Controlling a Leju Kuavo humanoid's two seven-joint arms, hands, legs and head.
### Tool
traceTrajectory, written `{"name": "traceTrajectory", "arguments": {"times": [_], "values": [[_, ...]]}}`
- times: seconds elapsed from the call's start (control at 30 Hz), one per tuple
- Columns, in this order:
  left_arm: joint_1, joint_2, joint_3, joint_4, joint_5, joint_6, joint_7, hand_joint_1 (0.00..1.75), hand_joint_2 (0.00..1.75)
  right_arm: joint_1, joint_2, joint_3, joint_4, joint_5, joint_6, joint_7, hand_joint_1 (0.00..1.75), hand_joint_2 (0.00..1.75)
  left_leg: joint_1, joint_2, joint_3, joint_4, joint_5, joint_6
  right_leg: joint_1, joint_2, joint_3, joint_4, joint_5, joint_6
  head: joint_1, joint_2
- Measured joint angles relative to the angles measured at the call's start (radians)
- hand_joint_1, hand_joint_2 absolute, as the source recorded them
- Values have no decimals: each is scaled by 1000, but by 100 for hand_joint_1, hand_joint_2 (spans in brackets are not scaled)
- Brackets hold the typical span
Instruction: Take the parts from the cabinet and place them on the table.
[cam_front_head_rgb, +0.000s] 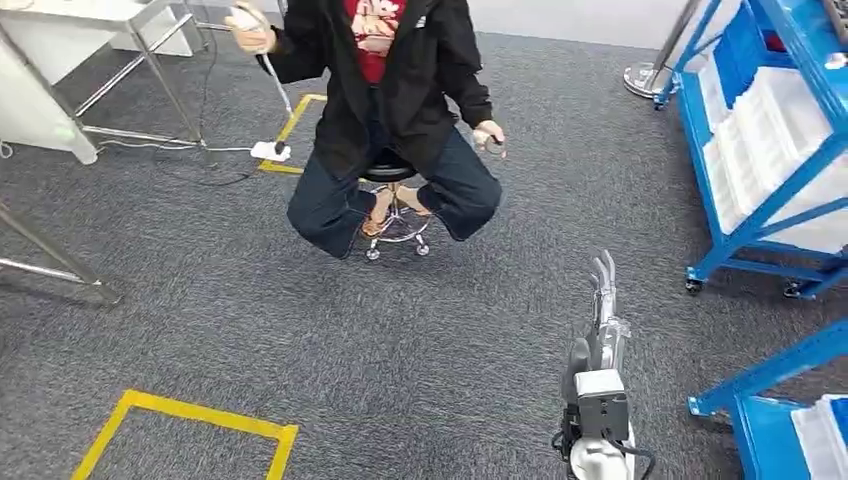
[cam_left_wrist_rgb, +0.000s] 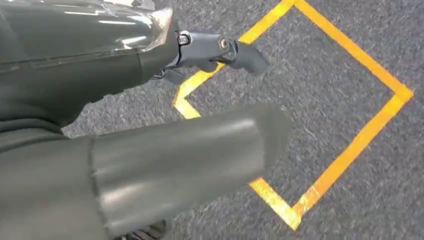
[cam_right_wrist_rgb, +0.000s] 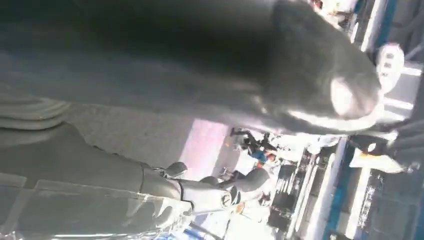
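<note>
Two hands, and neither appears to carry a part — so I judge the task to be at its start, in the approach to the cabinet. The right hand (cam_front_head_rgb: 603, 290) is raised in front of the body in the head view, fingers slightly curved and apart at the tips, pointing forward over the grey carpet (cam_front_head_rgb: 200, 300), with nothing between them. The left hand (cam_left_wrist_rgb: 200, 100) hangs low over a yellow tape square (cam_left_wrist_rgb: 350, 90) on the floor; its thick thumb and one dark finger stand apart with nothing held.

The blue cabinet (cam_front_head_rgb: 770, 190) stands off to the robot's right, its shelves holding white bins (cam_front_head_rgb: 760, 160); the parts themselves are too small or hidden to make out. A white table (cam_front_head_rgb: 60, 40) stands at the far left, well apart from the cabinet. A person (cam_front_head_rgb: 395, 110) sits on a wheeled stool (cam_front_head_rgb: 395, 215) straight ahead, between the two.

The next move, as I read it, calls for a turn toward the cabinet and a reach of the right arm into a shelf — keeping clear of the seated person.
</note>
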Motion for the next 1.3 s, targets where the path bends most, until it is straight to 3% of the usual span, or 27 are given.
{"name": "traceTrajectory", "arguments": {"times": [0.03,0.07,0.13,0.17,0.2,0.27,0.3,0.33,0.37,0.43,0.5,0.57,0.63,0.7,0.73,0.8,0.83,0.87,0.9,0.97,1.0,1.03,1.07,1.1,1.17,1.23,1.3], "values": [[0,0,0,0,0,0,0,0,0,-1,1,0,0,0,0,-1,0,0,1,-63,-11,30,-29,-1,3,10,-3,0,3,-6,-2,0],[1,-2,0,0,-2,0,0,0,0,-3,2,0,0,-1,0,-1,0,0,1,-101,-41,103,-77,0,6,19,-5,0,6,-16,-4,0],[5,0,4,0,0,0,0,0,0,-1,3,1,1,0,-1,-1,0,0,0,-121,-119,269,-152,1,14,44,-11,1,9,-22,-5,0],[6,1,5,0,0,0,0,0,0,0,3,0,3,0,-2,-1,0,0,0,-123,-144,316,-161,3,17,59,-12,1,9,-22,-6,0],[7,1,5,0,0,0,0,0,0,1,2,-1,5,0,-3,-1,0,0,0,-123,-144,311,-144,6,19,72,-13,1,11,-25,-5,0],[7,0,5,0,0,0,0,0,0,1,3,-1,5,0,-5,-1,0,0,0,-132,-80,178,-56,15,20,101,-12,4,12,-23,-5,0],[7,1,5,0,0,0,0,0,0,0,3,-1,5,0,-5,-1,0,0,0,-157,-33,84,-11,21,20,115,-11,6,13,-22,-5,0],[7,3,6,0,0,0,0,0,0,0,3,-1,6,0,-5,-1,0,0,1,-214,-6,27,-7,27,19,124,-13,8,13,-20,-5,0],[7,2,7,0,-1,0,0,0,0,-1,3,-1,6,-1,-5,0,0,0,3,-213,-3,9,-11,25,29,135,-19,12,15,-16,-4,0],[5,3,7,0,0,0,0,0,0,4,3,-1,6,-2,-5,0,0,0,-8,-192,-3,14,-10,28,20,156,-31,7,23,0,-5,0],[4,-1,7,0,0,0,0,0,0,10,2,-3,5,-2,-5,1,0,0,0,-161,2,-8,7,48,24,164,-39,10,27,14,-5,0],[4,1,7,0,0,1,0,0,0,10,2,-6,5,-5,-5,1,0,0,-6,-135,4,-13,13,58,25,68,-89,99,-22,5,4,0],[8,2,8,0,0,1,0,0,0,13,2,-6,5,-6,-5,1,0,0,-11,-100,1,-13,12,58,21,41,-171,271,-91,3,3,0],[9,1,8,0,0,1,0,0,0,19,2,-8,6,-7,-3,1,0,0,-12,-72,0,-13,12,58,18,37,-198,334,-102,16,3,0],[9,1,8,0,0,1,0,0,0,21,2,-9,6,-7,-3,1,0,0,-12,-59,0,-13,11,57,15,35,-172,293,-84,27,3,0],[8,0,8,0,0,0,0,0,0,22,1,-11,6,-7,-3,1,0,0,-12,-35,4,-12,8,52,9,5,-66,106,-23,47,3,0],[8,0,8,0,0,0,0,0,0,23,1,-12,5,-7,-3,1,0,0,-13,-24,8,-10,5,46,5,-45,-12,16,-4,50,3,0],[9,3,8,0,0,0,0,0,0,23,2,-13,5,-7,-3,1,0,0,-23,-16,10,-7,-3,35,17,-68,-8,4,-1,37,3,0],[8,3,8,0,0,1,-1,0,0,26,3,-13,3,-7,-3,0,0,0,-23,-5,12,-8,-5,30,17,-48,-10,5,2,23,-2,0],[6,2,8,0,0,0,-2,0,0,31,2,-16,3,-7,-3,0,0,0,-18,15,20,-10,-6,21,23,-25,-21,6,2,11,-3,0],[5,1,8,0,0,0,-3,0,0,32,2,-18,2,-7,-3,0,0,0,-13,18,20,-7,-12,11,14,-11,-11,2,7,1,-1,0],[4,3,8,0,0,0,-3,0,0,36,3,-19,-1,-7,-3,-1,0,0,-6,-47,12,16,-33,1,8,0,-14,1,10,-5,-4,0],[5,1,8,0,0,0,-3,0,0,35,3,-19,-3,-7,-3,-1,0,0,-5,-85,-6,60,-68,2,7,9,-15,1,13,-10,-5,0],[7,0,8,0,0,0,-3,0,0,34,3,-20,-3,-7,-2,-1,0,0,-5,-108,-40,135,-115,3,9,18,-18,1,15,-19,-5,0],[13,2,9,0,0,0,-3,0,0,37,6,-21,-2,-8,-1,-1,0,0,-5,-122,-120,300,-182,5,16,48,-22,2,17,-23,-5,0],[16,2,9,0,0,0,-3,0,0,41,6,-22,-2,-9,-1,0,0,0,-4,-123,-126,299,-149,9,18,77,-21,3,17,-23,-6,0],[16,2,9,0,0,-1,-3,0,0,45,6,-22,-3,-12,1,1,0,0,-1,-135,-55,146,-53,14,17,105,-18,7,17,-22,-6,0]]}}
